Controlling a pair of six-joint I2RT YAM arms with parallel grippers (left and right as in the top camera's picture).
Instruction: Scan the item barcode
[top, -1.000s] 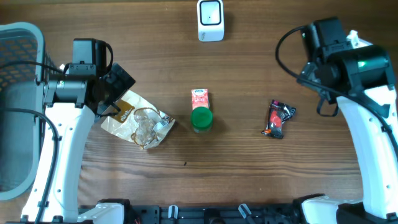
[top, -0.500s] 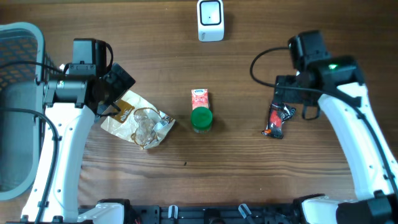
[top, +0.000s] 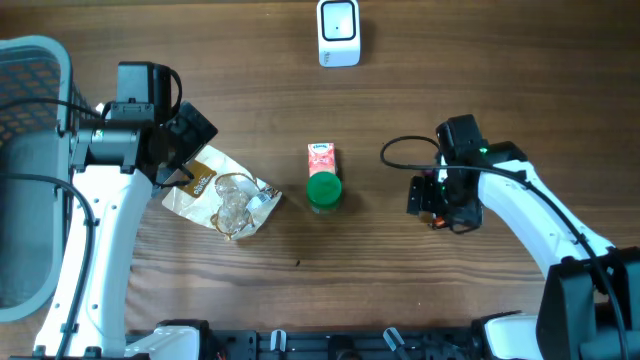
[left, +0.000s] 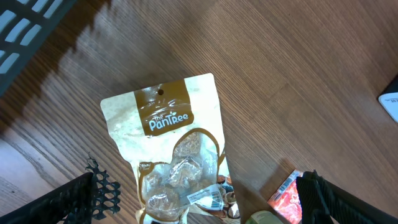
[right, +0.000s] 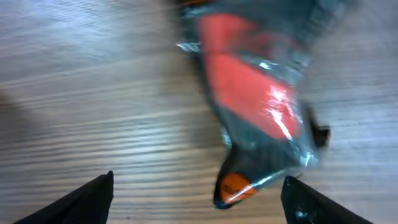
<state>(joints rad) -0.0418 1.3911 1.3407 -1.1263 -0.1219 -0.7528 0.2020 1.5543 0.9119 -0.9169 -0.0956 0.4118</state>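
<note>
Wrapper (right: 261, 118) between right fingers (right: 93, 196) | carton (top: 321, 158), pouch (top: 222, 192) to left | scanner (top: 338, 32) far edge

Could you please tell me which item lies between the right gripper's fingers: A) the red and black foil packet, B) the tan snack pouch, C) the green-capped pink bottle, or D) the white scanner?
A: the right wrist view shows the red and black foil packet lying between the spread fingers of the right gripper.
</note>
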